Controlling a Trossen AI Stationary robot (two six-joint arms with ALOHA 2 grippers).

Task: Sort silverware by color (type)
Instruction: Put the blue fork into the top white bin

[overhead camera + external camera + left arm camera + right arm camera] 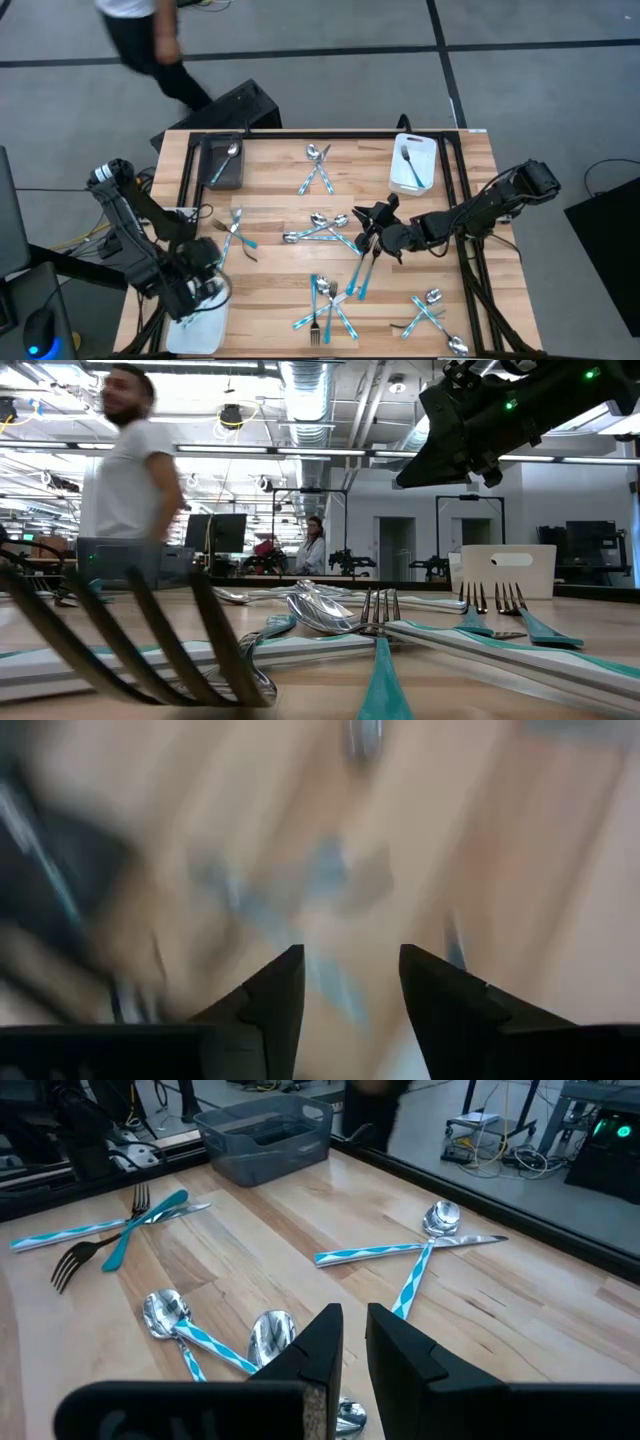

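Note:
Forks, spoons and knives with teal-blue handles lie scattered in crossed groups on the wooden table. One group is at the centre, another is near the near edge, and a third is at the near right. My right gripper hovers over the table's middle, just right of the central spoons. Its fingers stand a narrow gap apart with nothing between them. My left gripper is over the near left part of the table. It is open and empty, and its wrist view is blurred.
A dark grey bin holding a spoon sits at the far left. A white tray with a fork stands at the far right, and another white tray is at the near left corner. A person passes beyond the table's far side.

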